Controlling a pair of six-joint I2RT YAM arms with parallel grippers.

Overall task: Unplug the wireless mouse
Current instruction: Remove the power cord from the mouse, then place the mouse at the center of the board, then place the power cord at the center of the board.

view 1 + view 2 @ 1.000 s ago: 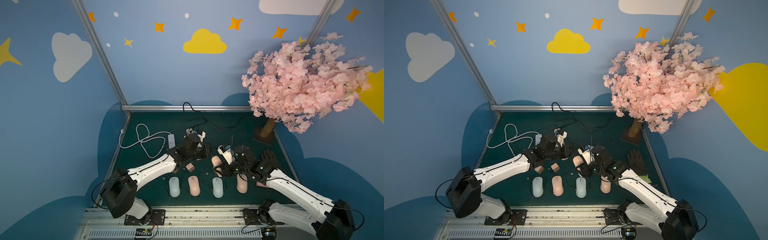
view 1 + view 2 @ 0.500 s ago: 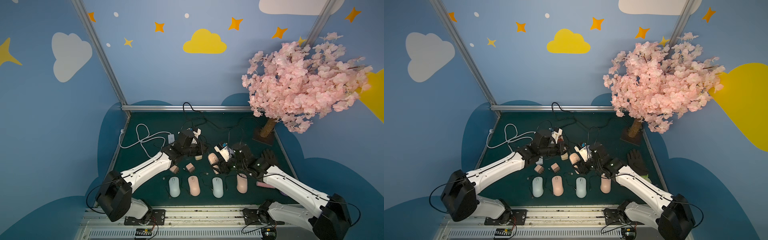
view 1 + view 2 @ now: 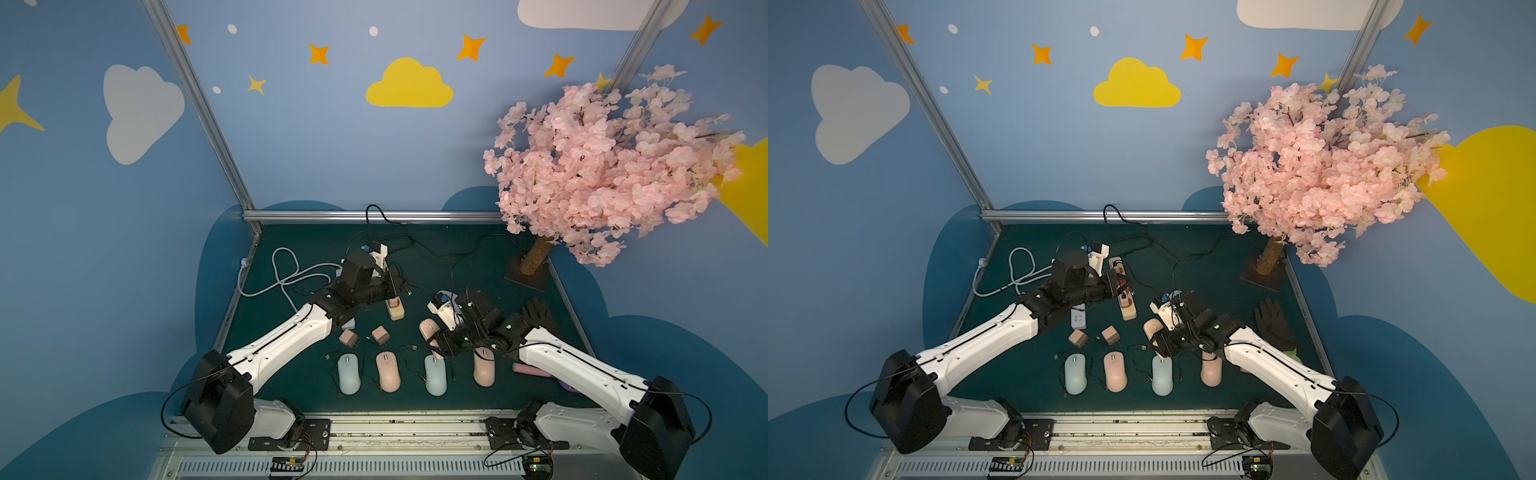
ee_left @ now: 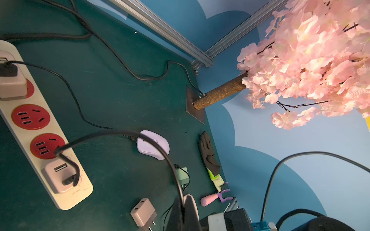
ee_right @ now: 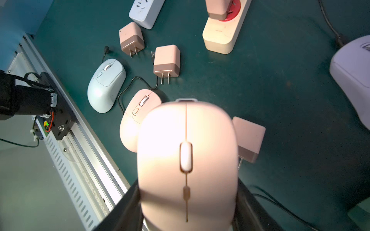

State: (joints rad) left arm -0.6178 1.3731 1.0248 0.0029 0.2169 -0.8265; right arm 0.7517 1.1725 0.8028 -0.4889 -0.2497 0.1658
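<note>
Inventory, left to right: two power strips, a white strip (image 3: 1077,318) and a beige strip (image 3: 1127,309); four loose adapters (image 5: 167,60); six mice, four in the front row (image 3: 387,371), one lavender mouse (image 4: 153,144), one pink mouse (image 5: 188,160). We see the left arm (image 3: 286,345) stretched over the beige strip, left gripper (image 4: 183,202) pinched shut on a black cable (image 4: 120,131); the right arm (image 3: 573,365) angles inward, right gripper (image 5: 187,200) clamping the pink mouse, raised above the row. Bare mat (image 3: 316,239) lies toward the back rail (image 3: 374,216).
</note>
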